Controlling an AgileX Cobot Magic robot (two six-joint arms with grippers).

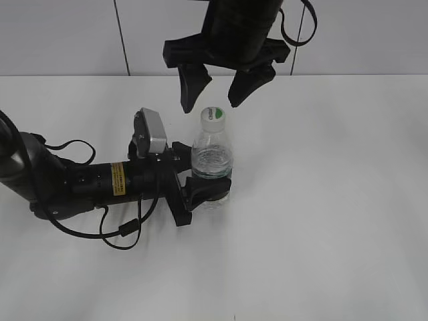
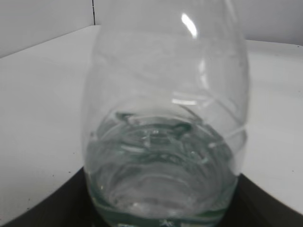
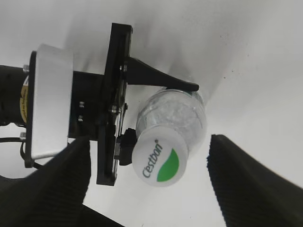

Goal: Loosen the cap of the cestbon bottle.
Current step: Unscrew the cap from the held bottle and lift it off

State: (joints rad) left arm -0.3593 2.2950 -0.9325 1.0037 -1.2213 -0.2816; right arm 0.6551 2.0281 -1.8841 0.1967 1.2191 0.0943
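The cestbon bottle stands upright on the white surface, near the middle of the exterior view, with its long axis vertical and the cap at the top. The left tool reaches in horizontally from the left and is closed around the lower body of the bottle, one finger on each side; the left wrist view shows the clear bottle wall in the middle of the frame and the dark fingers at the bottom on both sides, but the exact contact of the pads cannot be read there. The right tool hangs above the bottle, pointing down, with its two fingers spread wide apart and holding nothing. In the exterior view its fingertips are above and slightly behind the cap, not touching it. In the right wrist view the cap lies between the two dark fingers, closer to the right one in that frame, with clear space on both sides. The relation that governs the next move is therefore vertical: the cap lies directly below the open right tool, on the bottle's axis. In my judgement the right tool must descend along that axis until the fingers bracket the cap, then close and rotate, while the left tool braces the body against the twist.
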